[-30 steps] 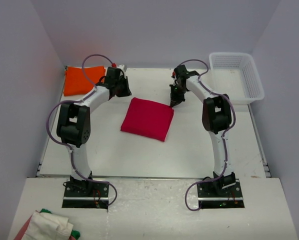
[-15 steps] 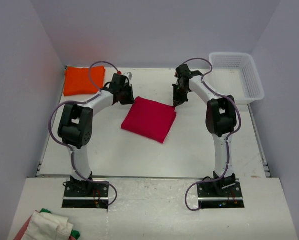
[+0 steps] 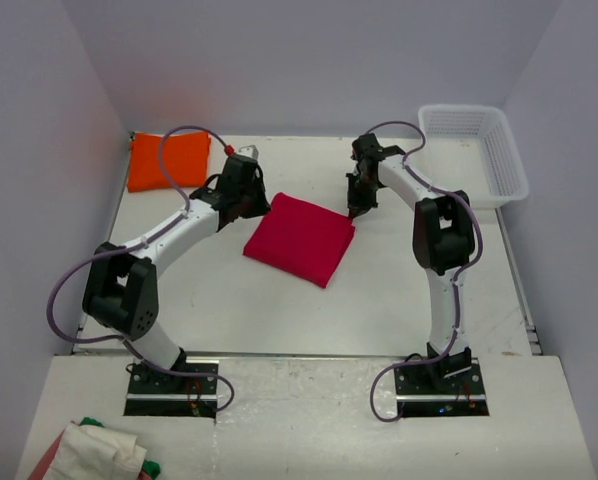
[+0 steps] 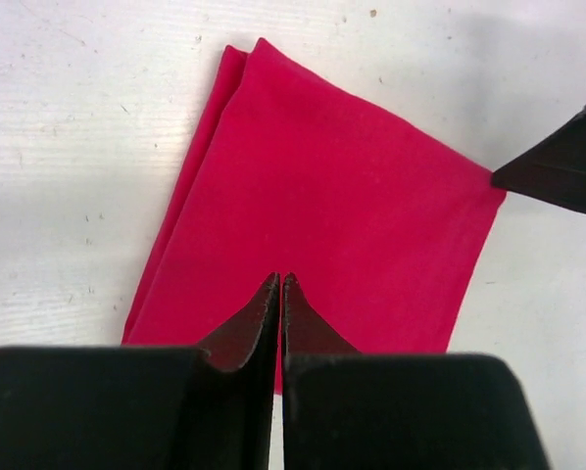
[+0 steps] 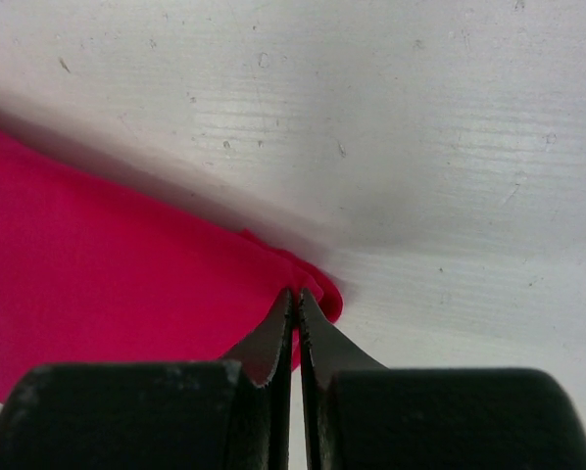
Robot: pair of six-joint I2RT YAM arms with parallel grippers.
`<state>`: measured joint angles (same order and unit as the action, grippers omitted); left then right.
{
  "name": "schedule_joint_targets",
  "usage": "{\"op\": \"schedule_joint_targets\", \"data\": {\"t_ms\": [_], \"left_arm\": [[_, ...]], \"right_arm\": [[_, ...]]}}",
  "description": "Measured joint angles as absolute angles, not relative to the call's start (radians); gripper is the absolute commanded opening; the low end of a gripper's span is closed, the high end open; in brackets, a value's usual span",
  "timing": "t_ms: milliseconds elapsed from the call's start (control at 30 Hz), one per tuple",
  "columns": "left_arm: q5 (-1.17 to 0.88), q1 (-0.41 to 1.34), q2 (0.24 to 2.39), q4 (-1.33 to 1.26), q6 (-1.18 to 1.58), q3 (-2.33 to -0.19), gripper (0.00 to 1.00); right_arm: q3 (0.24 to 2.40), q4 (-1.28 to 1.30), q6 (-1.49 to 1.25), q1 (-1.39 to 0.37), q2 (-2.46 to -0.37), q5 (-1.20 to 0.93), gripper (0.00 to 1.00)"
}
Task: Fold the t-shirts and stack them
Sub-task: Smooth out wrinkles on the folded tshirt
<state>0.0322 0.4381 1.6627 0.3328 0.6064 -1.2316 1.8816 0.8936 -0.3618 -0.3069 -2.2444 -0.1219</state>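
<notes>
Top view: folded red t-shirt [image 3: 299, 238] lies mid-surface [image 3: 379, 290], set on a slant. Folded orange t-shirt [image 3: 167, 160] sits in the far left corner, well apart. Left gripper [image 3: 256, 204] is at red's far left corner, right gripper [image 3: 353, 211] at its far right corner. White basket [image 3: 509, 172] far right, no contents visible. Judgement: stacking means carrying red far-left toward orange, and the left arm is nearer.

Left wrist: gripper fully closed, tips over red's edge, no cloth seen between the jaws.

Right wrist: gripper fully closed, tips at red's rounded corner, hold on cloth unconfirmed.
</notes>
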Motion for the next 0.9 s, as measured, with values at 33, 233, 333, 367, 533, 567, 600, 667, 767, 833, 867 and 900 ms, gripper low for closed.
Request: {"op": "schedule_joint_targets", "data": {"t_ms": [33, 233, 333, 367, 533, 567, 600, 667, 767, 833, 867, 900], "left_arm": [[0.046, 0.447, 1.645, 0.344, 0.614, -1.232, 0.01], [0.117, 0.45, 1.625, 0.416, 0.651, -1.189, 0.0], [0.136, 0.445, 1.63, 0.453, 0.659, -1.143, 0.0], [0.136, 0.442, 1.633, 0.454, 0.661, -1.131, 0.0], [0.123, 0.423, 1.662, 0.45, 0.662, -1.086, 0.0], [0.118, 0.419, 1.676, 0.446, 0.662, -1.081, 0.0], [0.112, 0.417, 1.691, 0.439, 0.662, -1.078, 0.0], [0.1, 0.414, 1.723, 0.418, 0.663, -1.069, 0.0], [0.075, 0.411, 1.773, 0.383, 0.67, -1.055, 0.0], [0.069, 0.405, 1.775, 0.358, 0.671, -1.054, 0.0], [0.064, 0.403, 1.777, 0.35, 0.671, -1.054, 0.0], [0.061, 0.401, 1.777, 0.343, 0.671, -1.051, 0.0]], "right_arm": [[1.873, 0.889, -0.363, -0.307, -2.243, -0.122, 0.0], [1.85, 0.88, -0.374, -0.307, -2.233, -0.122, 0.0], [1.839, 0.877, -0.375, -0.307, -2.218, -0.121, 0.0], [1.839, 0.877, -0.374, -0.307, -2.212, -0.121, 0.0], [1.834, 0.879, -0.375, -0.307, -2.171, -0.118, 0.0], [1.834, 0.879, -0.376, -0.307, -2.163, -0.117, 0.0], [1.831, 0.878, -0.377, -0.307, -2.155, -0.116, 0.0], [1.82, 0.88, -0.382, -0.307, -2.138, -0.114, 0.0], [1.771, 0.868, -0.394, -0.307, -2.103, -0.113, 0.0], [1.725, 0.867, -0.404, -0.307, -2.082, -0.103, 0.0], [1.704, 0.866, -0.407, -0.307, -2.077, -0.098, 0.0], [1.688, 0.865, -0.41, -0.307, -2.076, -0.092, 0.0]]}}
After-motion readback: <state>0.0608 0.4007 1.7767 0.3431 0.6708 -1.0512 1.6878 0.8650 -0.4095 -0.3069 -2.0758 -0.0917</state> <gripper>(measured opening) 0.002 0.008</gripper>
